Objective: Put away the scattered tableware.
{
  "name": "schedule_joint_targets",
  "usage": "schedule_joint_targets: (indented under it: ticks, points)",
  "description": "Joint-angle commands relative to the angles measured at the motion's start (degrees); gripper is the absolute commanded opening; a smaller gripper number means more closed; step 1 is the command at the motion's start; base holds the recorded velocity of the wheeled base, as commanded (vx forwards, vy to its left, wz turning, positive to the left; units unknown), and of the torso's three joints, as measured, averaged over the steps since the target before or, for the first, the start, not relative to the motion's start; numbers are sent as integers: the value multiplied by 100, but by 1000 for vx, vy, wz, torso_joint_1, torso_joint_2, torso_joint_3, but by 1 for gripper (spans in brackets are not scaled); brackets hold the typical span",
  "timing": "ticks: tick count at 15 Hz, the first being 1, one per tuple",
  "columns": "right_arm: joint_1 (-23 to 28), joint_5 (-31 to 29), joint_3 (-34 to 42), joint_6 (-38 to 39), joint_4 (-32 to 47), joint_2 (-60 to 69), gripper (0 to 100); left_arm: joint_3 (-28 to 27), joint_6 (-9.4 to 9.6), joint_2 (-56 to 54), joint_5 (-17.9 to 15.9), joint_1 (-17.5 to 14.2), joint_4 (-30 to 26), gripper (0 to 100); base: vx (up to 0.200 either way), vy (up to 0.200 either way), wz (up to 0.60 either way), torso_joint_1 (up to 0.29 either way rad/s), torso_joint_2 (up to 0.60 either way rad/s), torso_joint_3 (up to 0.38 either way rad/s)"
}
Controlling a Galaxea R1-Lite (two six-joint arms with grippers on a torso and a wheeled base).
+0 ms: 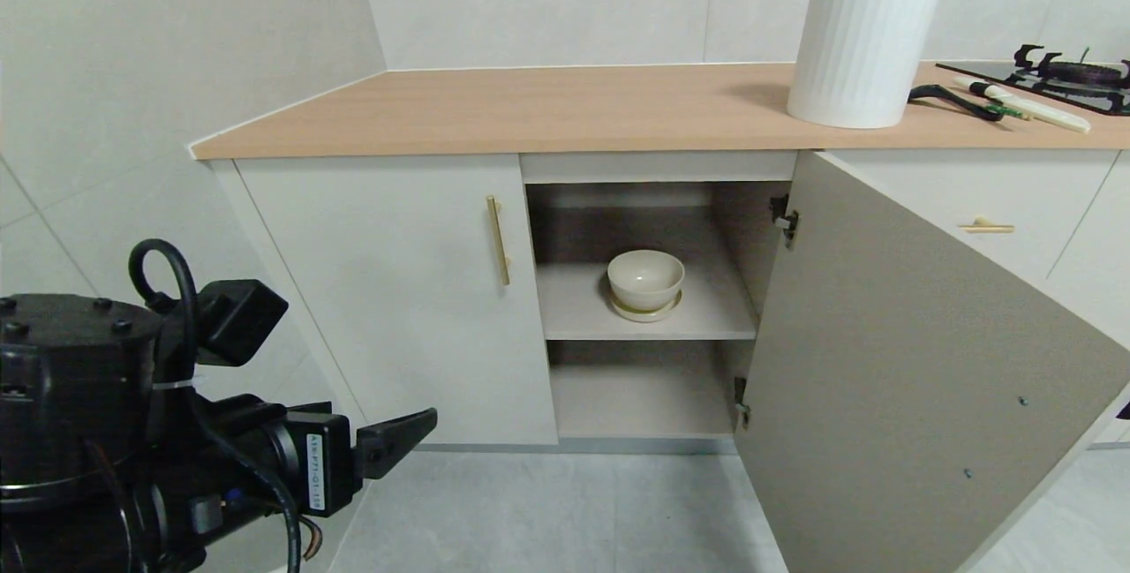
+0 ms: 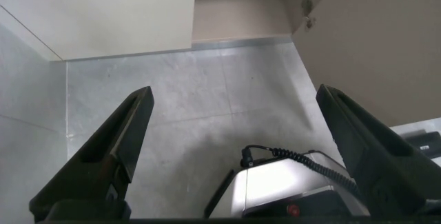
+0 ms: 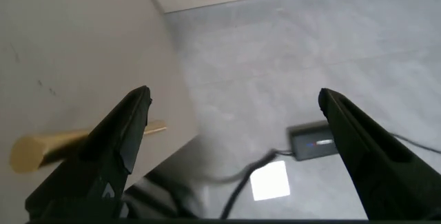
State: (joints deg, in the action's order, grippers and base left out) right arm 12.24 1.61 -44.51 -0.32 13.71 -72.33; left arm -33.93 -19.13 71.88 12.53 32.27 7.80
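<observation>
Cupboard door (image 1: 918, 361): swung wide open; shutting it probably remains.
Left gripper (image 2: 234, 96): low over floor, fingers apart, empty.
Right gripper (image 3: 234, 94): fingers apart, empty, beside door handle (image 3: 41, 151).
Bowl (image 1: 645, 277): on saucer (image 1: 645, 315), upper shelf (image 1: 574, 308); looks stowed.

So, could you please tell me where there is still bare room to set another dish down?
The lower shelf is entirely bare. On the upper shelf, free strips flank the bowl on its saucer. The countertop is open left of the white ribbed container; right of it, utensils and the stove crowd it.
</observation>
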Motion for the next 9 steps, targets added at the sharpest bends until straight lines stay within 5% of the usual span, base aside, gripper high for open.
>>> schedule_joint_targets:
  ticks: [1,9]
  points:
    - [-143,129,12,84,0,-80,100,0,-3,2,4,-1,2,100,0,0,0,0,0,0]
    - [-2033,182,214,1306,-18,-1,100,0,-3,-16,4,-1,2,100,0,0,0,0,0,0]
